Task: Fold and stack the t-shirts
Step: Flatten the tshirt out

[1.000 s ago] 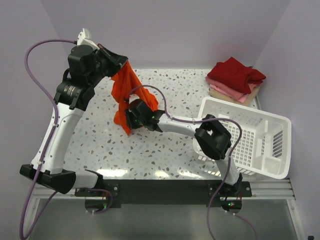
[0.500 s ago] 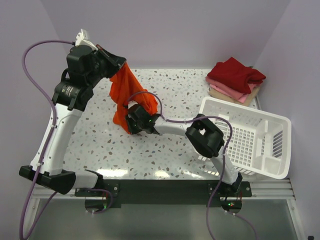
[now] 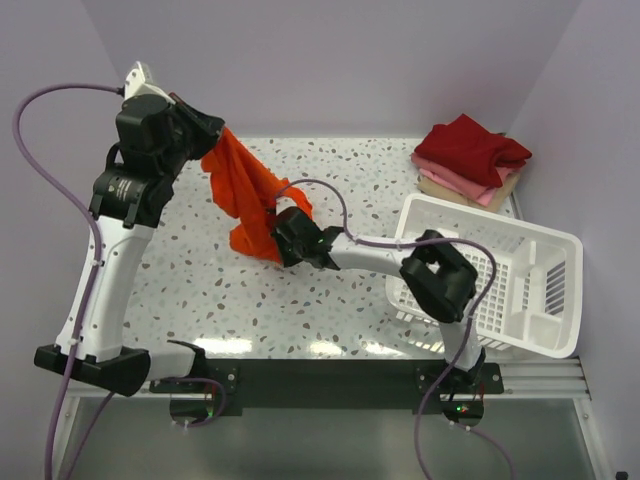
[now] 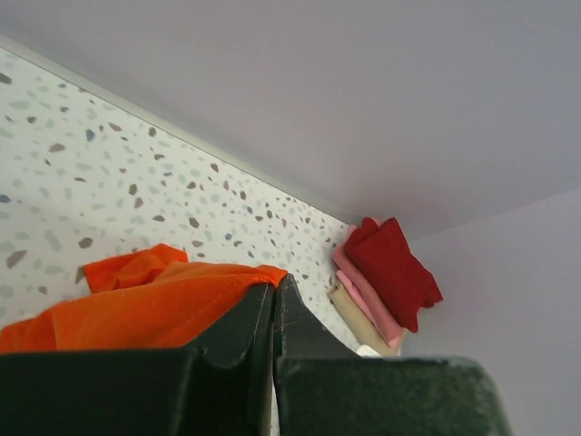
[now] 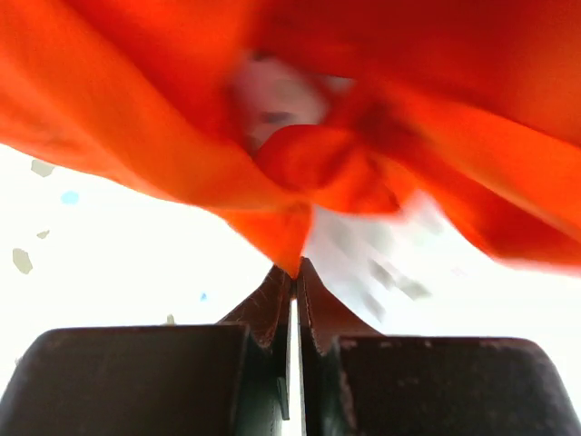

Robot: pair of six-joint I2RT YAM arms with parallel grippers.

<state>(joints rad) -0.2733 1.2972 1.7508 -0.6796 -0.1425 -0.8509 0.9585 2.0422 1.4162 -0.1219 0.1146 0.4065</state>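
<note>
The orange-red t-shirt [image 3: 243, 190] hangs stretched between my two grippers above the left half of the table. My left gripper [image 3: 212, 148] is shut on its upper edge, high at the back left; in the left wrist view the cloth [image 4: 136, 304] is pinched at the closed tips [image 4: 274, 289]. My right gripper [image 3: 283, 238] is shut on a lower corner of the shirt [image 5: 300, 173], close above the table, tips [image 5: 295, 270] pressed together. Folded dark red [image 3: 470, 147], pink [image 3: 462, 180] and beige [image 3: 440, 189] shirts sit stacked at the back right.
A white lattice basket [image 3: 500, 280] lies at the right, near the right arm's elbow [image 3: 440, 280]. The speckled table [image 3: 200, 290] runs to a back edge under the wall. The stack also shows in the left wrist view [image 4: 386, 277].
My left gripper has moved left with the shirt's upper edge. My right gripper has shifted right with the lower corner, so the shirt is pulled wider.
</note>
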